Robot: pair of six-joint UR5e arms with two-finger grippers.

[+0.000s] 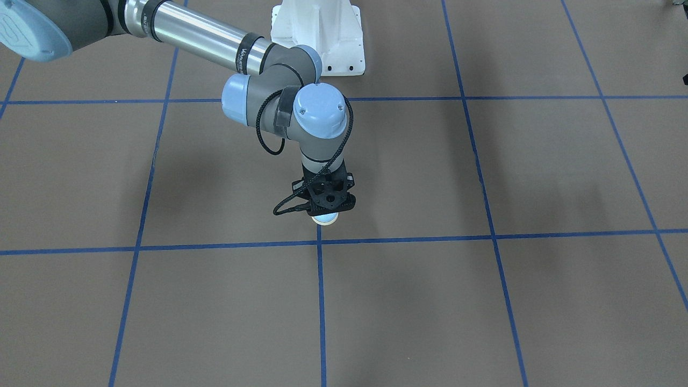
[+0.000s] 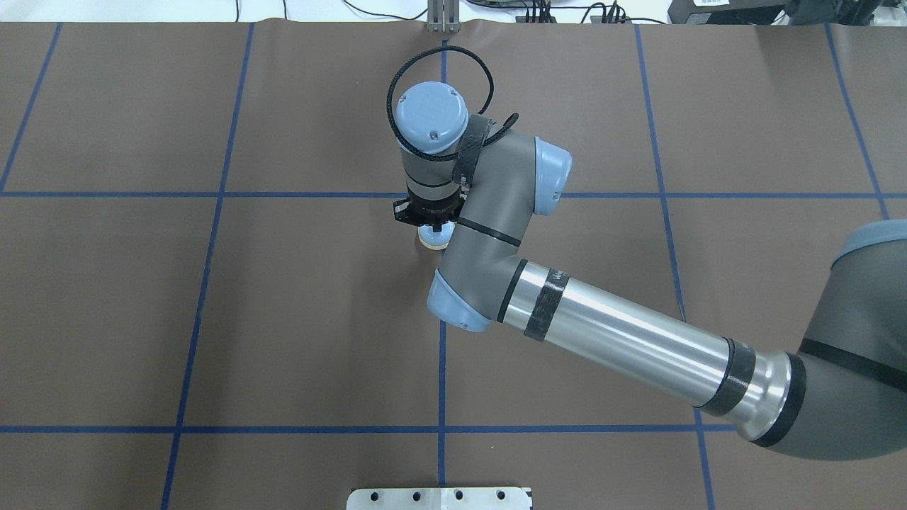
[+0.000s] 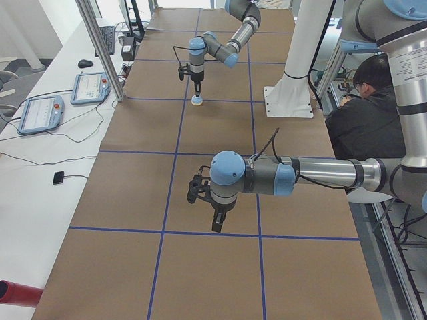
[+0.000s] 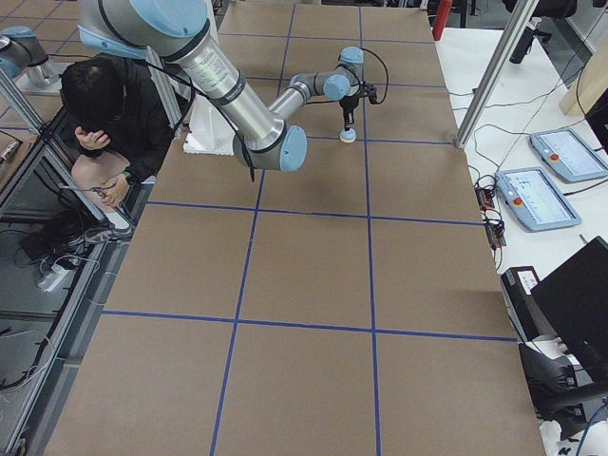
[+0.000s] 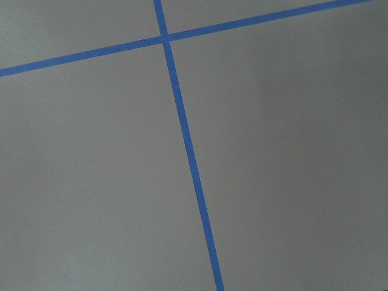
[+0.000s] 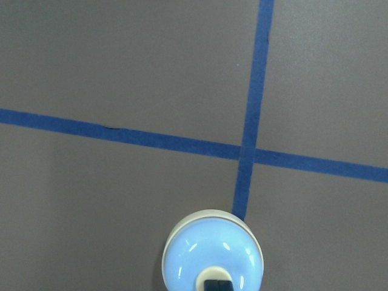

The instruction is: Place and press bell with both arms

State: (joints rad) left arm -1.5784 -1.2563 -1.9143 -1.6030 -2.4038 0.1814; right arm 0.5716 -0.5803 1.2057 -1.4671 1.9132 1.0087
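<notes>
**Front view:** White letters are showing on a black band (image 1: 244,54) of the R arm (image 1: 199,35), but they're too blurry to read. 1 arm is showing here. Its end is pointing straight down over 1 bell (image 1: 325,218) & hiding most of it. The bell is sitting on the brown table (image 1: 484,301), just beside a crossing of the blue tape lines (image 1: 321,301). 1 white stand (image 1: 317,32) is standing at the back.

**Overhead view:** The R arm is coming in from the right. The bell is peeking out under it, near the table's middle.

**Left side view:** 2 arms are showing. The L arm (image 3: 320,173) is looking near & big. The L fingers (image 3: 217,223) are hanging over bare table, well apart from the bell. Can't tell if they're open or closed. 1 person (image 3: 363,107) in black is sitting by the table. 2 screen boxes (image 3: 41,113) are lying on a white desk (image 3: 40,167) w/ cables.

**Right side view:** The bell is sitting at the far end under the R arm. 1 red tube (image 4: 442,19) is lying past it.

**L wrist view:** Only table & 2 crossing tape lines are showing.

**R wrist view:** The bell is sitting on a tape line, right by the crossing. The R fingers (image 6: 216,285) are looking squeezed together into 1 dark tip. It is touching the cream button (image 6: 215,273) on top.
</notes>
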